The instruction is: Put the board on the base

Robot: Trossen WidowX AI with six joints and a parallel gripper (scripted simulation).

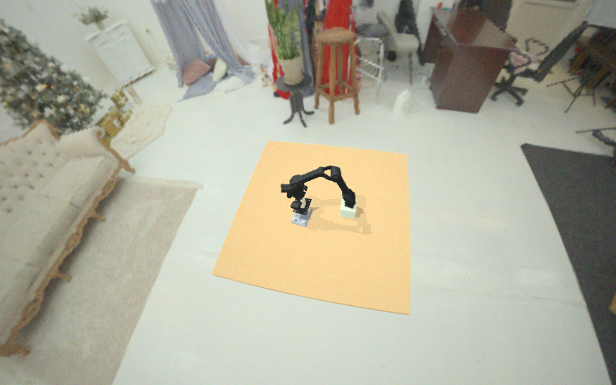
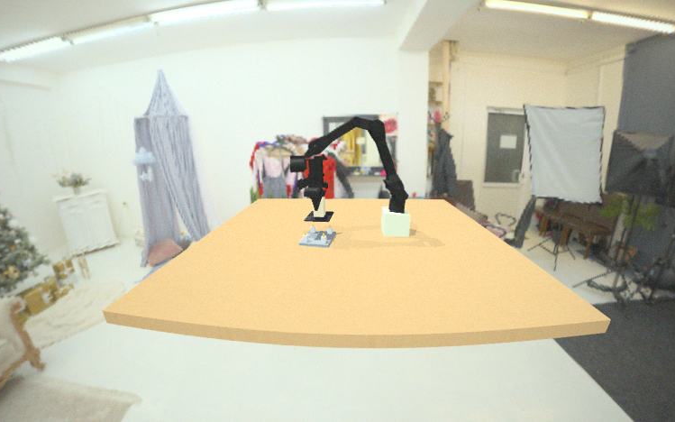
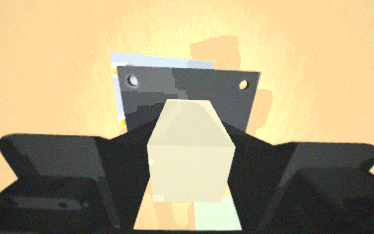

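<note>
Much of the black board and the grey base is out of sight.
In the wrist view, the handle (image 3: pixel 191 172) and the gripper (image 3: pixel 188 123) hide the near part of the black board (image 3: pixel 204 85), its two near corner holes included. The board covers most of the grey base (image 3: pixel 161 59); two gold pins (image 3: pixel 115 71) peek out at its left edge, the others are hidden. The gripper's body is cut off by the bottom edge. From the top, the pins are too small to tell.
</note>
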